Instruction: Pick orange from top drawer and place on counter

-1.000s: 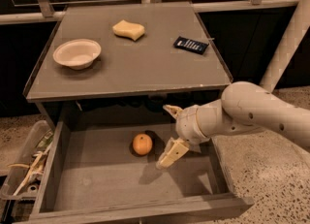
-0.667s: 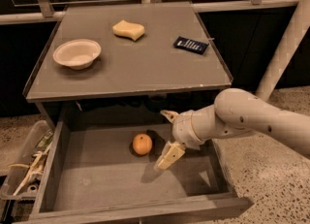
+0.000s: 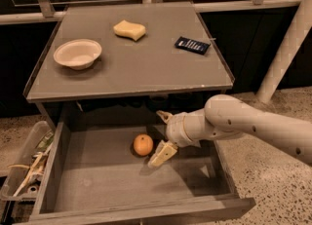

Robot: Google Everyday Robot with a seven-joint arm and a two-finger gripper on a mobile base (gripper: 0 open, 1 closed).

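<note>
The orange [image 3: 143, 144] lies on the flat grey bottom of the open top drawer [image 3: 122, 180], near its middle back. My gripper [image 3: 163, 135] reaches in from the right and sits just right of the orange, open, with one tan finger [image 3: 163, 154] low beside the fruit and the other finger [image 3: 164, 116] higher behind it. The fingers do not hold the orange. The counter [image 3: 146, 63] is the grey tabletop above the drawer.
On the counter stand a white bowl [image 3: 77, 53], a pale yellow sponge [image 3: 129, 29] and a dark packet [image 3: 192, 45]. A clear plastic bin of clutter [image 3: 24, 170] sits left of the drawer. A white post [image 3: 285, 48] stands at right.
My gripper has moved left inside the drawer, closer to the orange. The orange has not moved.
</note>
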